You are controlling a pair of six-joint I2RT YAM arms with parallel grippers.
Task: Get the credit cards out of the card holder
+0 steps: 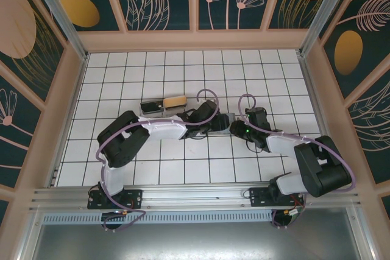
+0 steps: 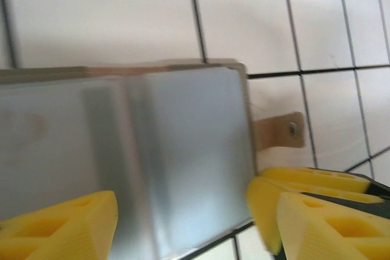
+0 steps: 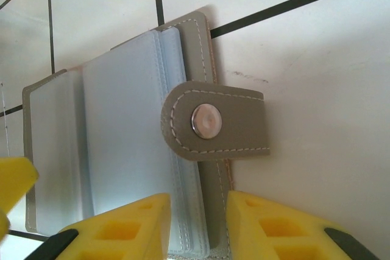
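Observation:
The card holder [image 3: 122, 126] lies open on the tiles: a taupe cover, clear sleeves and a snap tab [image 3: 213, 120]. My right gripper [image 3: 198, 211] is part open at its stitched edge beside the tab, one finger on each side. In the left wrist view the clear sleeves lie flat with a dull sheen. My left gripper [image 2: 183, 202] is open, its yellow fingers spread over the open holder. From above, both grippers meet over the holder [image 1: 223, 122], left gripper [image 1: 213, 125], right gripper [image 1: 235, 127], and hide most of it.
A dark flat piece [image 1: 152, 106] and a tan block [image 1: 175, 101] lie side by side behind the left arm. Wooden walls ring the white tiled floor [image 1: 183, 71]. The arm bases stand at the near rail [image 1: 195, 194].

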